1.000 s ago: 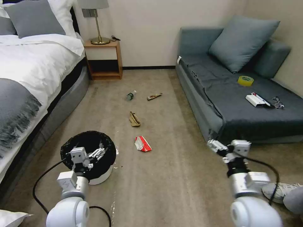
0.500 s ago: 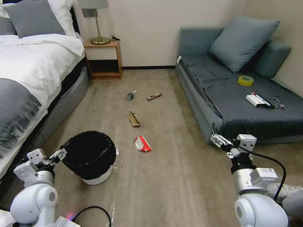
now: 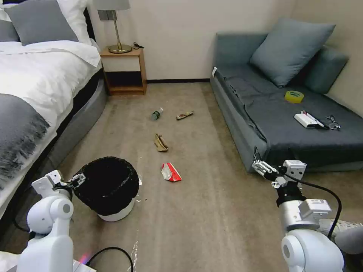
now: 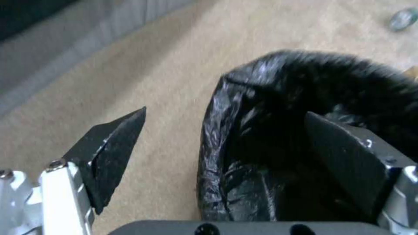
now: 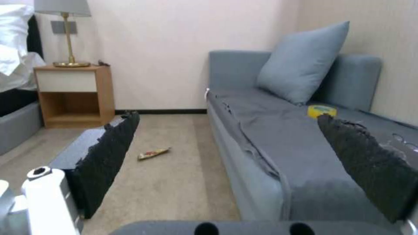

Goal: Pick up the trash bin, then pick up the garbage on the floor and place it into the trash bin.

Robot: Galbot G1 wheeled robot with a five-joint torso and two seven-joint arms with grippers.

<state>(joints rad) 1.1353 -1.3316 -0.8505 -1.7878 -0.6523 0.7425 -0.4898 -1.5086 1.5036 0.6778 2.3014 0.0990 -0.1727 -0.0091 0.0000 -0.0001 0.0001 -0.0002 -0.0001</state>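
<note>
Landmark: the trash bin (image 3: 107, 189), standing on the carpet (image 3: 211, 211), white base, black liner over the rim.

- Bed (image 3: 38, 98) — left of the bin, its grey base running along the floor edge; a narrow strip of carpet lies between.
- Left gripper (image 3: 78, 179) — at the bin's left rim, jaws spread. In the left wrist view one finger (image 4: 109, 153) sits outside the liner over carpet, the other (image 4: 348, 163) over the bin's mouth; the rim lies between them, not pinched.
- Nightstand (image 3: 124, 71) with lamp (image 3: 115, 26) — far behind the bin, against the wall.
- Red-and-white packet (image 3: 171, 172) — just right of the bin, flat on the carpet.
- Tan paper wad (image 3: 161, 142) — beyond the packet.
- Bottle (image 3: 156, 113) and snack wrapper (image 3: 185, 115) — farther still, side by side, apart.
- Open carpet — right of the bin, bare to the sofa's front edge.
- Right gripper (image 3: 259, 166) — well right of the bin, held in the air beside the sofa's (image 3: 295, 124) near corner, fingers spread, empty.
- On the sofa: cushion (image 3: 291, 49), yellow tape roll (image 3: 294, 96), flat white box (image 3: 307, 120).
</note>
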